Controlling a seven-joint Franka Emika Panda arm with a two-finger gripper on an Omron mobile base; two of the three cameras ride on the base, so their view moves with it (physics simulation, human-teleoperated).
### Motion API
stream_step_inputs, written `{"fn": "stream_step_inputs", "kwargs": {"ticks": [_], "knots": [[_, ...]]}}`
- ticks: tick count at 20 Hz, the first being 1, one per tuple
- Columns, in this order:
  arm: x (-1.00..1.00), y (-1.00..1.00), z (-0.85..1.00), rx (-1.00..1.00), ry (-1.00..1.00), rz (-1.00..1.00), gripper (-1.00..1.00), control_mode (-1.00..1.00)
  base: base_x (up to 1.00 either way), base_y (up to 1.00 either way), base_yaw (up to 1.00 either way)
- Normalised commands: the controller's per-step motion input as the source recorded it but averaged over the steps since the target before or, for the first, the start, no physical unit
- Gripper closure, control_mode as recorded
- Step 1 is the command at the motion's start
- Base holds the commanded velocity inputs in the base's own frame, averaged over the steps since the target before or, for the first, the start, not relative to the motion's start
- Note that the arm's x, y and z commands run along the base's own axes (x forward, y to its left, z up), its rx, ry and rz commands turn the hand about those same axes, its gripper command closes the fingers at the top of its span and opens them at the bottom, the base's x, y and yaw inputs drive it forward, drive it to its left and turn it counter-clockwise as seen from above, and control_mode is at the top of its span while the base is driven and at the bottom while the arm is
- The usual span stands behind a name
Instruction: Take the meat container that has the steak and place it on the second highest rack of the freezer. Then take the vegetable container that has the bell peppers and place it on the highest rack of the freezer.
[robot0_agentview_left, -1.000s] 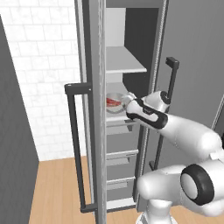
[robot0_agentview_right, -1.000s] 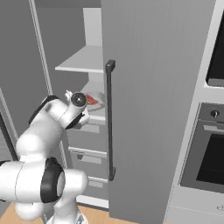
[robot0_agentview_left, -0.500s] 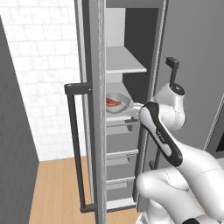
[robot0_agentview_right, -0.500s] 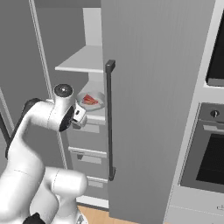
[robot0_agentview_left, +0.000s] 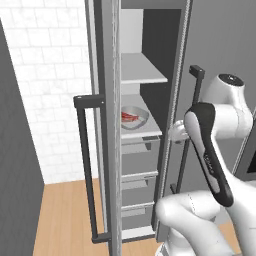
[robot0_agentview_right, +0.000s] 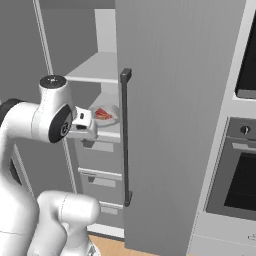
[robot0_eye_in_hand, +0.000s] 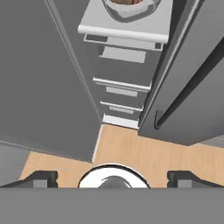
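My end effector (robot0_eye_in_hand: 112, 178) hangs released with nothing between its tips, pointed down at the wooden floor (robot0_eye_in_hand: 131, 153) in front of the freezer (robot0_agentview_left: 150, 125). I judge the first half of the job done: the meat container (robot0_agentview_left: 134, 117), a shallow grey bowl with the steak (robot0_agentview_left: 129, 117) lying in it, sits on the lower of the two white inner shelves, near that shelf's front edge and above the grey drawers (robot0_agentview_left: 140, 165). That is the second highest rack, so it belongs where it is. The highest rack (robot0_agentview_left: 142, 70) above it is bare and waits for the bell peppers, which I cannot find from here. Only the left door stands open, and the two doors make the way in narrow: the left door (robot0_agentview_left: 102, 125) with its long dark bar handle (robot0_agentview_left: 85, 165) on one side, the right door (robot0_agentview_right: 175, 125) with its own dark handle (robot0_agentview_right: 125, 135) on the other. My forearm is close beside the right door's edge, so I must swing clear of it with care. The black-windowed oven (robot0_agentview_right: 235, 175) stands further right, well apart.
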Motion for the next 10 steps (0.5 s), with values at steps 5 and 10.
{"fn": "stream_step_inputs", "kwargs": {"ticks": [5,10], "knots": [[-1.0,-0.17,0.44,-0.01,0.0,0.15,-1.0,-1.0,0.0,0.0,0.0],[-0.91,0.0,0.07,0.0,0.0,-0.1,-1.0,-1.0,0.0,0.0,0.0]]}}
